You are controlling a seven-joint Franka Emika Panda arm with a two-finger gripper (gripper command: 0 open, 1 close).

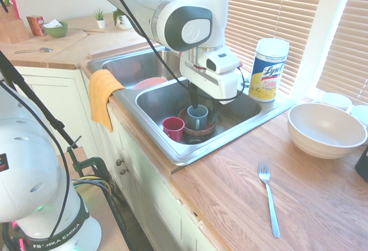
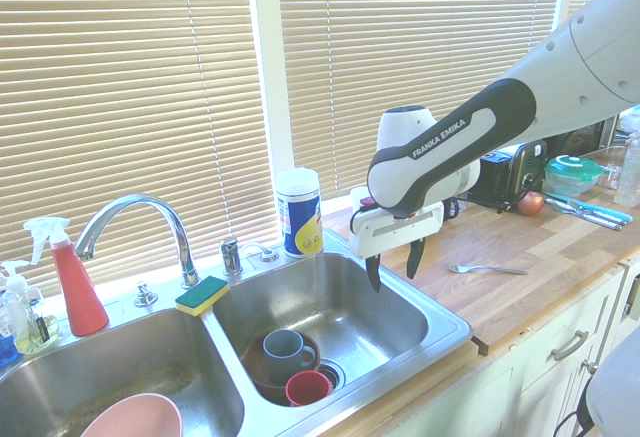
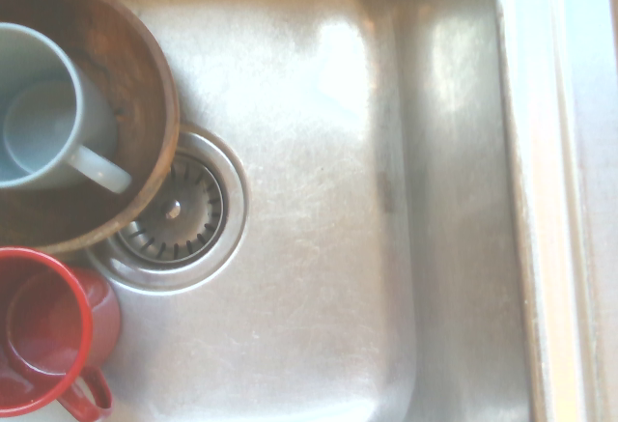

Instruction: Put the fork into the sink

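The landmark is the double-basin stainless steel sink (image 2: 334,308). The slim silver metal fork (image 1: 267,196) is laid flat on the light wooden tabletop (image 1: 230,202) beside the sink, on the side of the basin that holds the mugs. The black fingers (image 2: 394,266) are held apart over that basin, with nothing between them.

The step in hand is judged to be the approach to the fork. The fingers are already clear of the sink rim, so travel toward the tabletop can be begun. The opening should then be aligned across the narrow handle, near its middle, so that tipping is limited. Descent should be made slowly until the handle lies between both tips; excess pressure may cause the thin metal to slide or pivot. After closing, a short vertical lift is advised, and release should be made low in the sink, away from the mugs.

Within the sink, a blue-grey mug (image 2: 287,353) is seated in a brown round bowl (image 3: 147,65) near the drain (image 3: 176,211), with a red mug (image 3: 46,330) beside the bowl. A white and blue wipes canister (image 1: 269,70) is stood behind the sink, toward the closed beige blinds (image 2: 130,87). An orange cloth (image 1: 104,97) is draped at the sink's front edge.
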